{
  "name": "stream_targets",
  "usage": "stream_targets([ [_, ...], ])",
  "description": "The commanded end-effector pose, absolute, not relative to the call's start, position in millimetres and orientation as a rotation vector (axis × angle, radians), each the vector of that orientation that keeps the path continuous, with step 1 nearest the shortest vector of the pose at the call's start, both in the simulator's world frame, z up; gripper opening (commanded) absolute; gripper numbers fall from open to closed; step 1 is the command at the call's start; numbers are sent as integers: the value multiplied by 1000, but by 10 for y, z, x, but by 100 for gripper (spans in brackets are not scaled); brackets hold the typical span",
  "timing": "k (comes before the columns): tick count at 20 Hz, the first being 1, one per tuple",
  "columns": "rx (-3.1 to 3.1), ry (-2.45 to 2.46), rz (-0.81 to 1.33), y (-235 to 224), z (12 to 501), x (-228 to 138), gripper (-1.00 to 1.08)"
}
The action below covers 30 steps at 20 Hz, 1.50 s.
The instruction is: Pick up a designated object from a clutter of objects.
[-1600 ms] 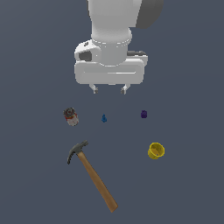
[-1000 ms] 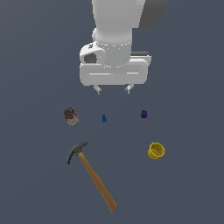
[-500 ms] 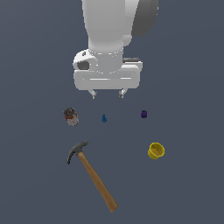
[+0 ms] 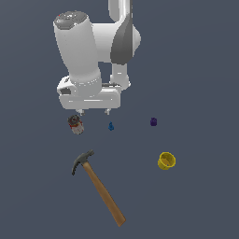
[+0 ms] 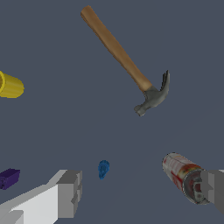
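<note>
Gripper point(image 4: 94, 112), jaws wide apart, poised above can point(image 4: 75, 124) and blue piece point(image 4: 111, 126). Can standing upright beside one fingertip point(image 5: 213, 189), apart from hammer point(image 4: 97, 185), cup point(image 4: 166, 161), purple block point(image 4: 153, 122).

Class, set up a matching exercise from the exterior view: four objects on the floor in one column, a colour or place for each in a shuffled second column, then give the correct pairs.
Objects:
1. can
2. hammer
3. cup
4. block

Descriptions:
A. yellow
B. purple
C. wooden handle, dark head
D. red-and-white label, just below the gripper

Pairs: 1-D, 2-C, 3-A, 4-B
</note>
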<state>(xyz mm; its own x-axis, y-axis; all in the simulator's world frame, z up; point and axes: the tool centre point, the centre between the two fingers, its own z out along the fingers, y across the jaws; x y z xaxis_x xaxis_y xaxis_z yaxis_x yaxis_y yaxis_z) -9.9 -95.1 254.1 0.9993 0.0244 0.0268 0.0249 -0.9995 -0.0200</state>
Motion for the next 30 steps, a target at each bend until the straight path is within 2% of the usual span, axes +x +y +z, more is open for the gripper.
stream_targets([
  [1, -3120, -28, -36, -1250, 2291, -198, 100],
  [7, -3126, -5, -22, -1890, 1751, -533, 100],
  [14, -3137, 13, -7, -2314, 1389, -868, 100],
  [19, -3141, 19, 0, -2436, 1284, -984, 100],
  [30, -3142, 21, 1, -2439, 1098, -996, 100],
])
